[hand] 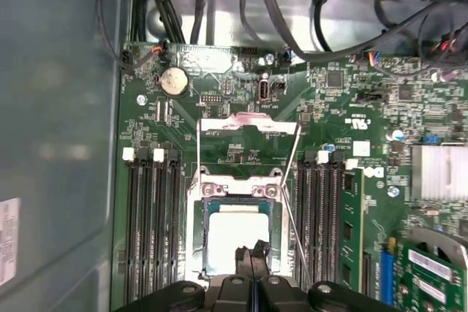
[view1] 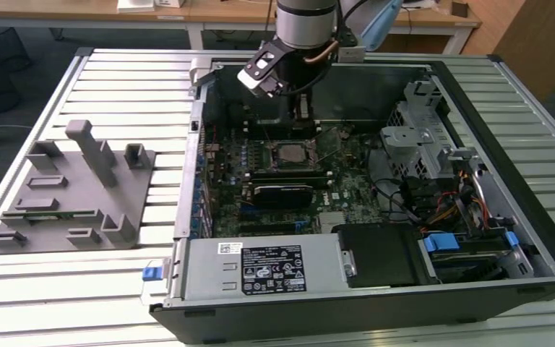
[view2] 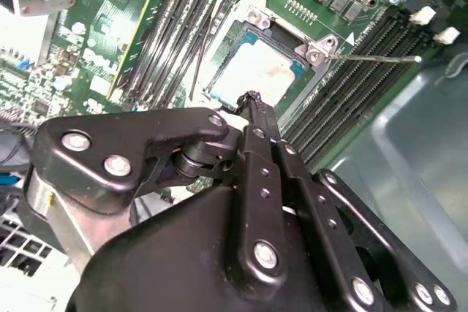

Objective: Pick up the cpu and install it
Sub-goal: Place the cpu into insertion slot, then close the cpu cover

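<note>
Now | cpu (hand: 234, 233) seated in open socket (hand: 196, 217) inside computer case (view1: 355, 318) | hand (hand: 252, 252) fingers pressed together, gripping nothing, tip over cpu.

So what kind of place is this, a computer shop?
More likely a robot lab or workshop: a robot arm reaches into an open computer case on a slatted metal table, with a grey fixture block beside it and office desks behind.
</note>
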